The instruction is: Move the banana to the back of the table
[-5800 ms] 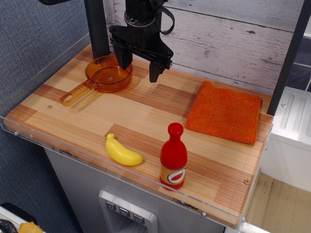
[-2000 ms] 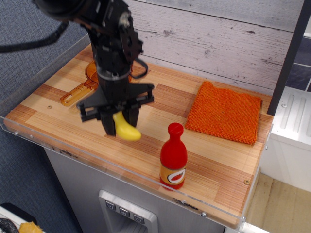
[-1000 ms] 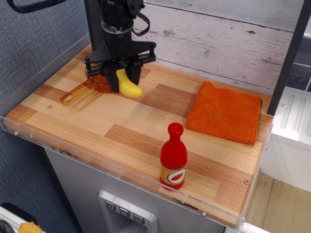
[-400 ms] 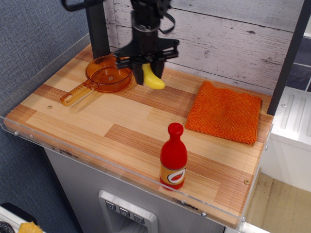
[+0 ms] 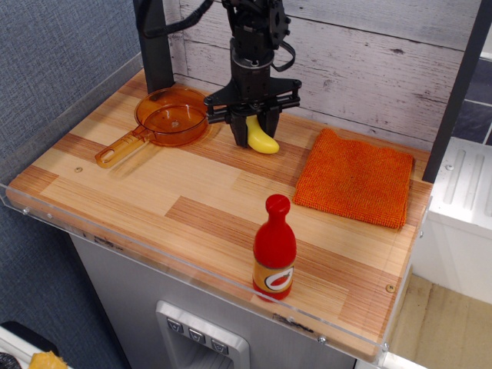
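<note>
The end effector (image 5: 257,123) pinches the banana (image 5: 260,137), which hangs tip-down directly beneath it, over the tabletop's (image 5: 154,192) back edge.

Banana (image 5: 260,138): small, glossy yellow, curved; hangs near-upright, upper end clamped in gripper (image 5: 254,123). Over rear of striped wood-plank table (image 5: 154,184), near the back wall.

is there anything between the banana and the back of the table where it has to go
Nothing visible. The gripper holds the banana near the back of the table, between the orange pan and the orange cloth.
</note>
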Tool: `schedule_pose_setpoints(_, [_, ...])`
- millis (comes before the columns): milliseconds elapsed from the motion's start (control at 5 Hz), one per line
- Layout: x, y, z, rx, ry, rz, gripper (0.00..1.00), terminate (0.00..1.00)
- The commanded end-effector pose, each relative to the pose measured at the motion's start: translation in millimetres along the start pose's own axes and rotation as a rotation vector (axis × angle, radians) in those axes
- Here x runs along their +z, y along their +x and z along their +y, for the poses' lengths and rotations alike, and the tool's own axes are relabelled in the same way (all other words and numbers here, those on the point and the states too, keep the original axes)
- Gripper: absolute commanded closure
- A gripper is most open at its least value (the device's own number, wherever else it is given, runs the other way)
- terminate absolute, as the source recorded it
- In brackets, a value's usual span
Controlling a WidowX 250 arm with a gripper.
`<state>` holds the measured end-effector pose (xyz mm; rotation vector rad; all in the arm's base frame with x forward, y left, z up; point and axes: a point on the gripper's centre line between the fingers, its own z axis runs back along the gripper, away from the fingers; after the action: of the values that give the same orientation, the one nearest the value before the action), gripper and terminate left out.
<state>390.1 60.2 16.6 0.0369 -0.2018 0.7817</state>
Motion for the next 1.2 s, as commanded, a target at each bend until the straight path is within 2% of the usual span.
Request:
schedule_pose_setpoints(0, [26.3, 5.4, -8.3, 0.017, -0.045, -0.068, 0.0, 0.0])
schedule_pose_setpoints(200, [34.3, 6.4, -8.9, -0.01, -0.05, -0.084, 0.0, 0.0])
schedule_pose_setpoints(600, [65.4, 8.6, -12.7, -0.023, -0.094, -0.157, 0.0, 0.0])
schedule_pose_setpoints(800, [85.7, 17.7, -7.3, -0.11, -0.081, -0.228, 0.0, 0.0])
schedule_pose_setpoints(1000, [98.6, 4.3, -10.6, -0.297, -0.033, -0.199, 0.0, 0.0])
